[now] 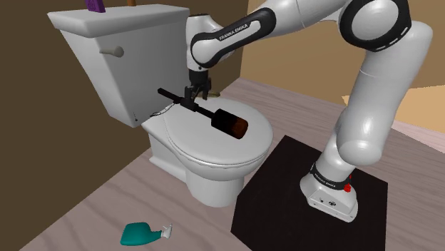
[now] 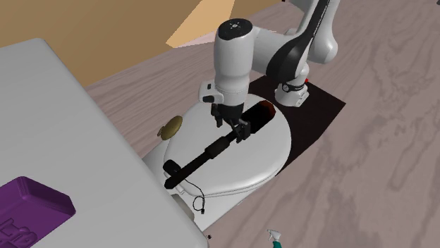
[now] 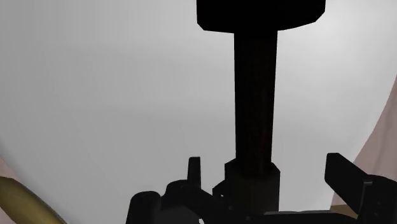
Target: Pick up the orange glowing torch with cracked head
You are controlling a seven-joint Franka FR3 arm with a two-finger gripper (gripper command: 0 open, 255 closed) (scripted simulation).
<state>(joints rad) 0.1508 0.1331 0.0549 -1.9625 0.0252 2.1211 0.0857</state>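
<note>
The torch (image 1: 214, 116) is a black stick with a dark orange-brown head (image 1: 236, 126). It lies across the closed white toilet lid (image 1: 249, 153), handle end toward the tank. My gripper (image 1: 197, 98) comes down from above and is open, its fingers straddling the handle without touching it. From the second exterior view, the gripper (image 2: 235, 129) sits over the torch (image 2: 211, 150) just behind the head. In the wrist view the black shaft (image 3: 255, 95) runs between the two fingertips (image 3: 195, 170), with a gap on each side. A thin cord runs from a small black object by the handle end.
The white toilet tank (image 1: 96, 68) rises behind the lid, with a purple object (image 2: 28, 211) on its top and a brass flush lever (image 2: 170, 127) on its front. A teal spray bottle (image 1: 142, 232) lies on the wooden floor. My base stands on a black mat (image 1: 285, 192).
</note>
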